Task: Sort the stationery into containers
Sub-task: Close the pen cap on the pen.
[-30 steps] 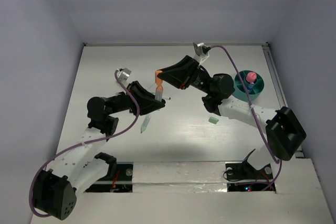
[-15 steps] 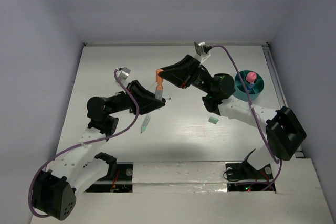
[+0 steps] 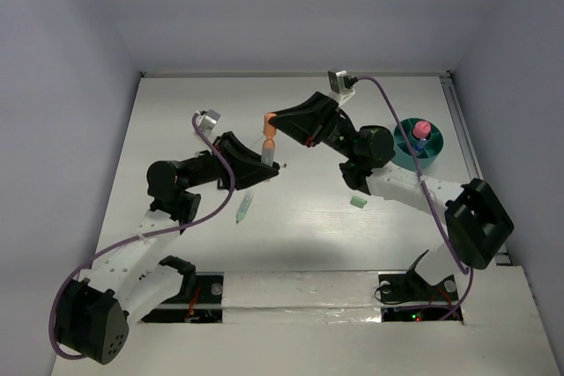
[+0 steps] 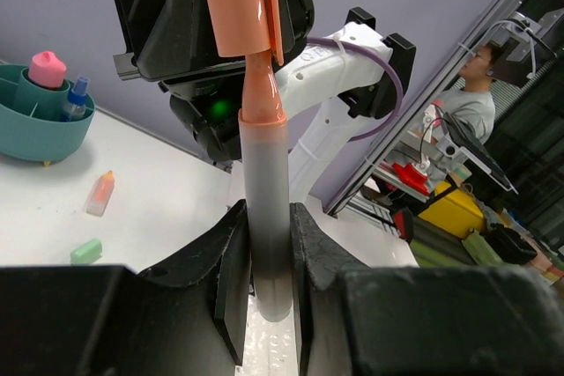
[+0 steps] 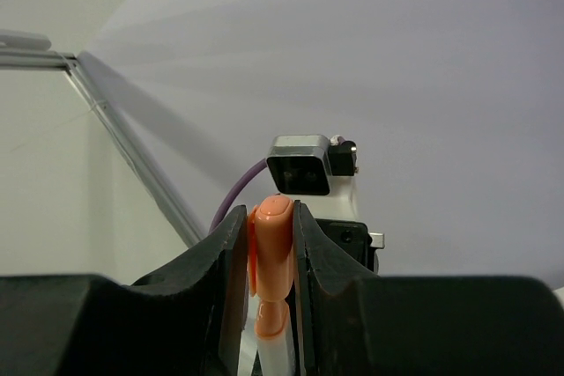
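Observation:
A white marker point(image 3: 267, 156) with an orange cap point(image 3: 270, 122) is held in the air between both arms over the table's middle. My left gripper point(image 3: 269, 166) is shut on its white barrel point(image 4: 264, 209). My right gripper point(image 3: 271, 120) is shut on the orange cap point(image 5: 273, 248), which sits slightly off the barrel, so an orange neck shows point(image 4: 261, 94). The round teal holder point(image 3: 401, 156) stands at the right with a pink-topped piece point(image 3: 421, 129) and a blue-capped item point(image 4: 77, 99) inside. A pale green pen point(image 3: 243, 208) and a green marker cap lie on the table.
A small orange-and-white piece point(image 4: 100, 193) lies near the green marker cap, in front of the teal holder point(image 4: 26, 134). White walls close the table at left, back and right. The arm bases sit at the near edge.
My right gripper has barely moved. My left gripper has barely moved.

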Tool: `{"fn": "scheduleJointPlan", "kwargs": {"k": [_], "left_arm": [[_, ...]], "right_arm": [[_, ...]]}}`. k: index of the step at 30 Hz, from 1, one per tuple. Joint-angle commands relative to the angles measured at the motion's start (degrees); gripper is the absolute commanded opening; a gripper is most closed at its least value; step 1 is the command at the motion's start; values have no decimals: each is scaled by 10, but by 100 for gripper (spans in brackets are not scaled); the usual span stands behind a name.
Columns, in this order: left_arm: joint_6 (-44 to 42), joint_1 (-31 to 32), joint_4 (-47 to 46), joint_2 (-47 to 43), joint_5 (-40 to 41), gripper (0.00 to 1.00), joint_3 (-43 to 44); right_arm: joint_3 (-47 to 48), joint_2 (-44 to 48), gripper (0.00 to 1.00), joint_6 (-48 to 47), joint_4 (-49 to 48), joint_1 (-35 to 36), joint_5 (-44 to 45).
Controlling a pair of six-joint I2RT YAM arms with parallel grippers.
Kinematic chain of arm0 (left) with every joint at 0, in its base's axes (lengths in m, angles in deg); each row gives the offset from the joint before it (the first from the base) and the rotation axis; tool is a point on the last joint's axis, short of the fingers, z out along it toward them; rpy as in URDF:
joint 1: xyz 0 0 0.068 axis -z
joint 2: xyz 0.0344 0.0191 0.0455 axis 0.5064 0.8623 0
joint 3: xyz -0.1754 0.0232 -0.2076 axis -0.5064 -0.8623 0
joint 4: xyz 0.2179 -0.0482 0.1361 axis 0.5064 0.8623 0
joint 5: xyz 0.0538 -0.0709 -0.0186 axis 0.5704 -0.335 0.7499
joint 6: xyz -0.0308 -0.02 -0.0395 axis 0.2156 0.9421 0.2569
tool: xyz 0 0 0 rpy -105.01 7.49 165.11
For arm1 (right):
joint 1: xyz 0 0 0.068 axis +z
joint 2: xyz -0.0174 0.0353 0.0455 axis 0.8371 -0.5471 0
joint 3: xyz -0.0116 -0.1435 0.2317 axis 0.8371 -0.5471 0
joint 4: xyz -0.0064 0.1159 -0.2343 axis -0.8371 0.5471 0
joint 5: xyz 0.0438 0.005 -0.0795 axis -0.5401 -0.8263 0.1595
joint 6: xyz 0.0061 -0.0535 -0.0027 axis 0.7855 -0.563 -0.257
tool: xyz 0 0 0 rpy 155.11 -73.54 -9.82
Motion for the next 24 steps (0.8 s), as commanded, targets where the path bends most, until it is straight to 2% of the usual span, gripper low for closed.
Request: {"fn": "scheduleJointPlan", "kwargs": {"k": [1, 14, 24], "left_arm": [[2, 1, -77, -9, 29, 0, 47], [33, 6, -105, -8, 50, 0, 36], [-5, 6, -64, -15, 52, 0, 45]], "right_arm": [[-16, -15, 0, 14, -125, 12, -32], [-10, -4, 0, -31, -149, 17, -66], [-9, 2, 0, -8, -186, 17, -71]]}}
